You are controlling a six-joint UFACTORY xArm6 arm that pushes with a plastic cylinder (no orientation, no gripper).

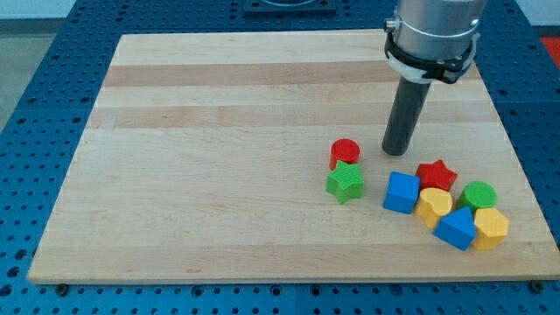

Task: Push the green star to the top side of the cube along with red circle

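The green star [346, 183] lies on the wooden board, right of centre. The red circle [345, 152] touches its top edge. The blue cube [402, 192] sits a short gap to the star's right. My tip [397, 152] rests on the board to the right of the red circle and just above the blue cube, apart from both.
A cluster lies at the lower right: a red star [436, 175], a yellow heart [434, 205], a green circle [479, 196], a second blue block [455, 228] and a yellow hexagon [490, 227]. The board's right edge [516, 166] is close by.
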